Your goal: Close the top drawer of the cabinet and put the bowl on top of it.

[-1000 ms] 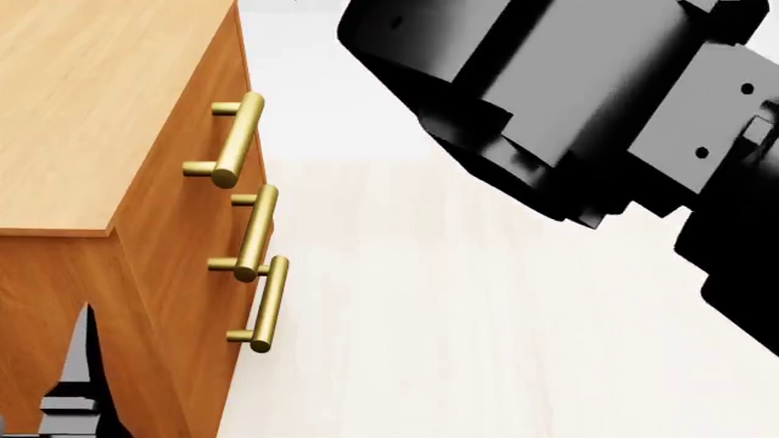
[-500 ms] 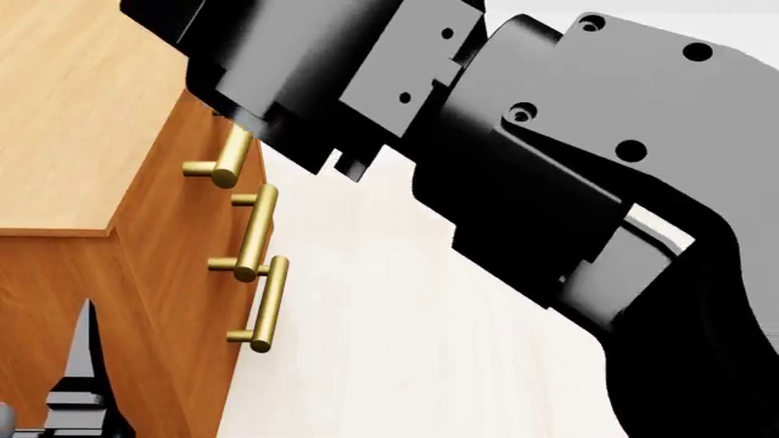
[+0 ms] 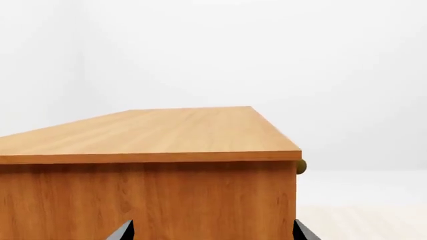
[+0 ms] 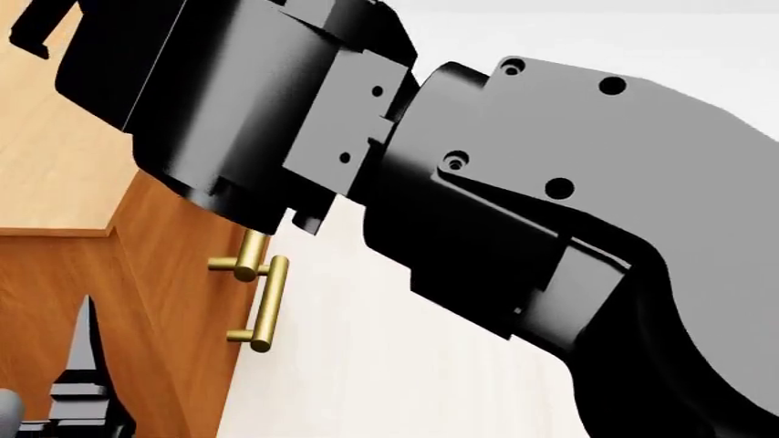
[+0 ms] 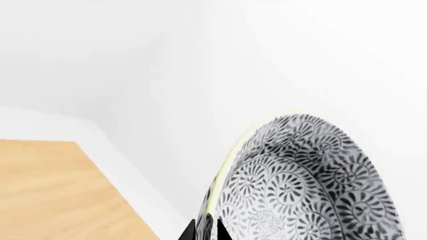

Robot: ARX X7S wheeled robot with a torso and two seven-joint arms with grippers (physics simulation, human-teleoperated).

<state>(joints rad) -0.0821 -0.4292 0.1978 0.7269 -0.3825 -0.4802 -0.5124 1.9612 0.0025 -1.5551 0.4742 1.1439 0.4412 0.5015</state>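
Note:
The orange-brown cabinet stands at the left of the head view, its light wood top flat and bare. My right arm reaches over it and hides the top drawer there. In the left wrist view a brass handle end peeks past the cabinet's corner just under the top. The patterned bowl hangs tilted, with my right gripper shut on its rim, beside and above the cabinet top. My left gripper is open, facing the cabinet's side wall.
Two lower brass handles stick out from the cabinet front. Pale floor stretches to the right of the cabinet. A white wall stands behind it.
My right arm has swung left across the head view and over the cabinet top, now covering the uppermost handle. The left gripper has stayed low beside the cabinet.

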